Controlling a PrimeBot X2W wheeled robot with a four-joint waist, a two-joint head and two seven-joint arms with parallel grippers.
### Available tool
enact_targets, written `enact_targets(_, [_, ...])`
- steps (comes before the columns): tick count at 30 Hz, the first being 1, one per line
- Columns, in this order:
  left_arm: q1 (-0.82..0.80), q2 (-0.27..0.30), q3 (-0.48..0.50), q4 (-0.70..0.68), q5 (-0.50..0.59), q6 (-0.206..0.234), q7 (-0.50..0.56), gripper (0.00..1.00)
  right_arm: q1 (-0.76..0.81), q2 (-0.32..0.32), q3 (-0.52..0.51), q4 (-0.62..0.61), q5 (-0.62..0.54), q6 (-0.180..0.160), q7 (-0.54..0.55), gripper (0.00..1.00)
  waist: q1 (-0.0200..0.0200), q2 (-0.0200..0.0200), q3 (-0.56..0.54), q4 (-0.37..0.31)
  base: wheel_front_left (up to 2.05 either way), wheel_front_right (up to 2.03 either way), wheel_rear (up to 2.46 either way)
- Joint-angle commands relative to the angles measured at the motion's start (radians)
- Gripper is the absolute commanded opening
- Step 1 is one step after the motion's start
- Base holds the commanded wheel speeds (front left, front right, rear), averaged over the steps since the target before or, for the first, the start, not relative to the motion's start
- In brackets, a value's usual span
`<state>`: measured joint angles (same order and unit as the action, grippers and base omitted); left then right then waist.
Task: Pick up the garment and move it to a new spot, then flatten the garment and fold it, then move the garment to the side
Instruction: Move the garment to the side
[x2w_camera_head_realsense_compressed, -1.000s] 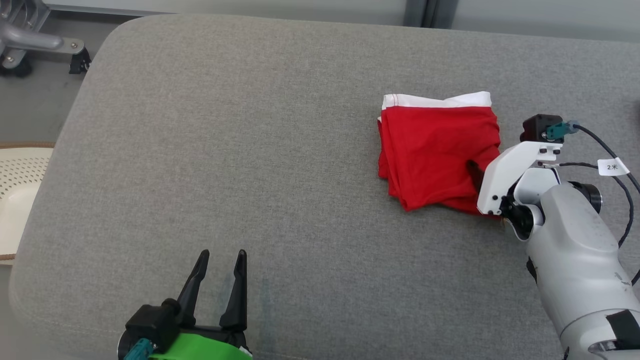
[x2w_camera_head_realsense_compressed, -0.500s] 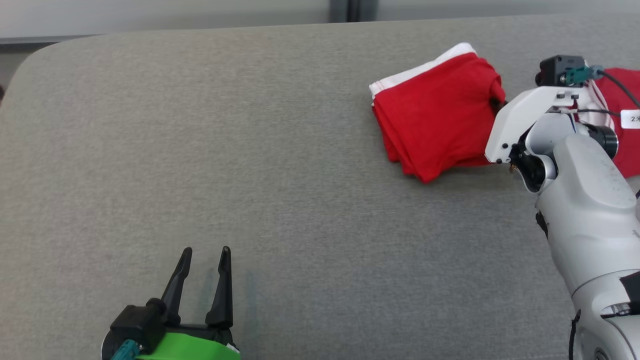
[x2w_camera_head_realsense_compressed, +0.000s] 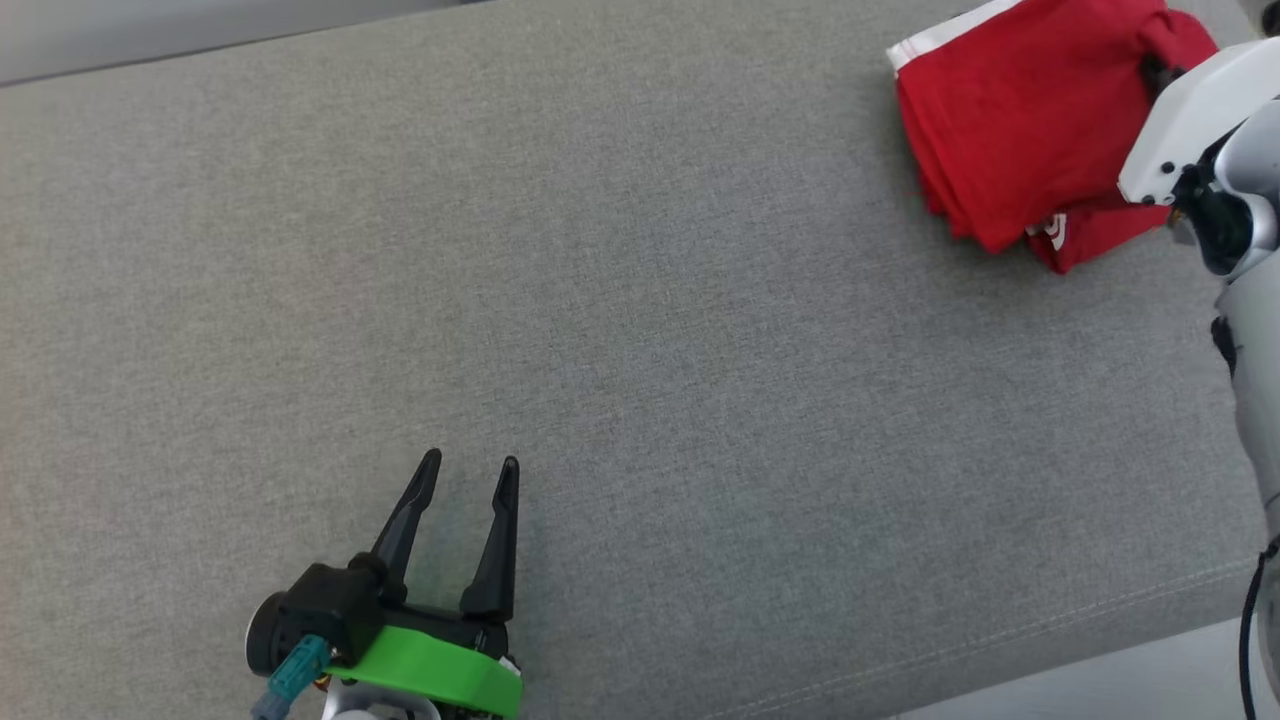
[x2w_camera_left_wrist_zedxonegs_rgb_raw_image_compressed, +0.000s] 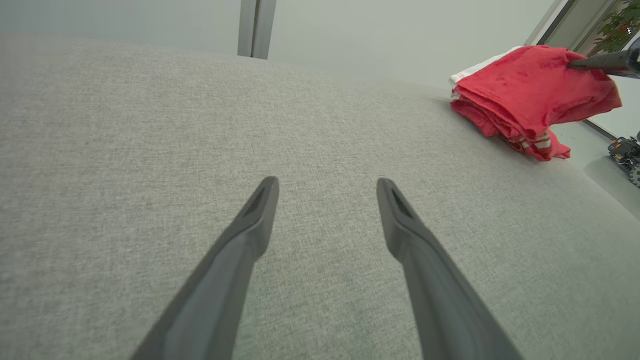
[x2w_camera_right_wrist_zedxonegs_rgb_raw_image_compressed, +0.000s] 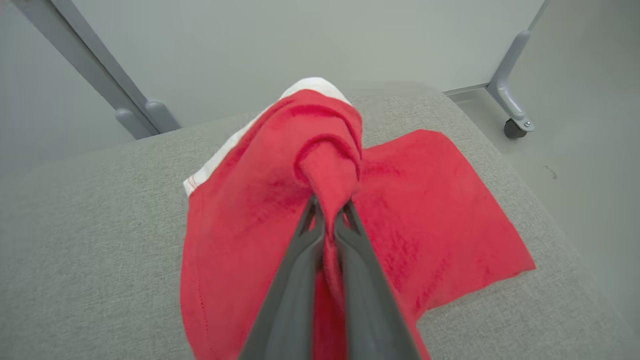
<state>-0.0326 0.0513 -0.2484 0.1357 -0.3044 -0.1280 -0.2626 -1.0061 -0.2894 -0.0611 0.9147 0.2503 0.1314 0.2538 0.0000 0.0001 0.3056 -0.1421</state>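
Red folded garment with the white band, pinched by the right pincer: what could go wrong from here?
1. The right pincer is shut on one small bunched fold of the red folded garment with the white band; lower layers sag loose, so the fold may come apart in transit.
2. It is near the corner of the grey fabric cushion, with floor beyond; a slip could drop it off.

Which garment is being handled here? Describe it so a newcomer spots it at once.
On the wide grey cushion, look to the upper right of the head view. The folded red garment there is pinched in the shut right gripper. Unlike the red cloth lying flat beyond it, it is gathered up and has a white band along one edge.
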Motion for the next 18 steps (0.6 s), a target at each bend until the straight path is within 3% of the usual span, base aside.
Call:
enact_targets(1, [-0.013,0.012,0.008,0.004,-0.001,-0.004,-0.003,1.0,-0.023,-0.018,-0.016,0.006,-0.012,-0.002,0.001,0.0,0.0,-0.0001,0.048,0.014,0.0,0.0,0.0])
enact_targets(5, [0.001,0.021,0.024,0.007,-0.003,-0.004,-0.003,1.0,-0.032,-0.055,-0.065,0.037,-0.074,-0.002,-0.018,0.0,0.0,-0.0001,0.058,0.034,0.0,0.0,0.0])
enact_targets(6, [0.004,0.022,0.027,0.006,-0.003,-0.004,-0.003,1.0,-0.032,-0.061,-0.078,0.04,-0.094,-0.002,-0.034,0.31,0.0,-0.0001,0.058,0.036,0.0,0.0,0.0])
enact_targets(7, [0.007,0.022,0.03,0.006,-0.003,-0.004,-0.003,1.0,-0.026,-0.069,-0.095,0.043,-0.122,-0.002,-0.058,1.0,0.0,-0.0001,0.058,0.038,0.0,0.0,0.0])
enact_targets(13, [0.011,0.016,0.044,0.002,-0.002,-0.004,-0.003,1.0,0.04,-0.058,-0.168,0.033,-0.247,-0.002,-0.24,1.0,0.0,-0.0001,0.013,0.053,0.0,0.0,0.0])
enact_targets(18, [0.055,0.008,0.1,-0.017,-0.013,0.01,-0.003,1.0,0.13,-0.018,-0.164,-0.027,-0.303,-0.002,-0.381,1.0,0.0,-0.0001,-0.075,0.067,0.0,0.0,0.0])
